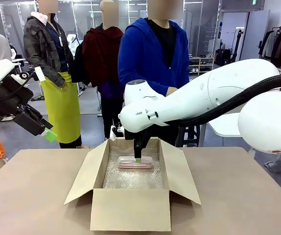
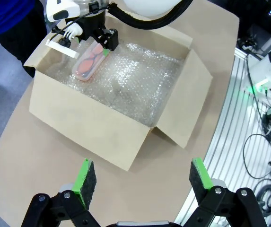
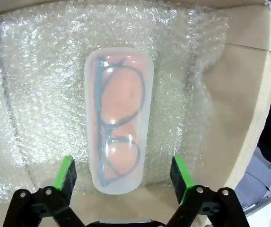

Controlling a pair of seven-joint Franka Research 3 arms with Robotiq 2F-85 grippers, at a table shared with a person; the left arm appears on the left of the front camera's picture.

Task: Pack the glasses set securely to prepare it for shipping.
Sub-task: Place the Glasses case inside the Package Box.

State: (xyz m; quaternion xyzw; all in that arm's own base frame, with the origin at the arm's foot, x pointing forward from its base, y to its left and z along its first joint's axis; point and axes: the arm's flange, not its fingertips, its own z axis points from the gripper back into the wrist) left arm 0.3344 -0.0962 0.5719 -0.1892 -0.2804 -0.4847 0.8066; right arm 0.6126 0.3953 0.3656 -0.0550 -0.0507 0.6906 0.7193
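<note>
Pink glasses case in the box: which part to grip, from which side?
Take the pink glasses case across its short width near mid-length, straight down from above. It lies flat on bubble wrap, and the cardboard box walls block side approaches; its long edges taper toward one end, its ends rounded. The open right tool straddles that width near one end.

The box [image 1: 130, 210] stood centrally on the surface [image 1: 32, 196], lined with bubble wrap [image 1: 130, 178]. The glasses case [image 1: 135, 163] lay on the wrap at the far end, with the right tool [image 1: 138, 156] straddling it.
</note>
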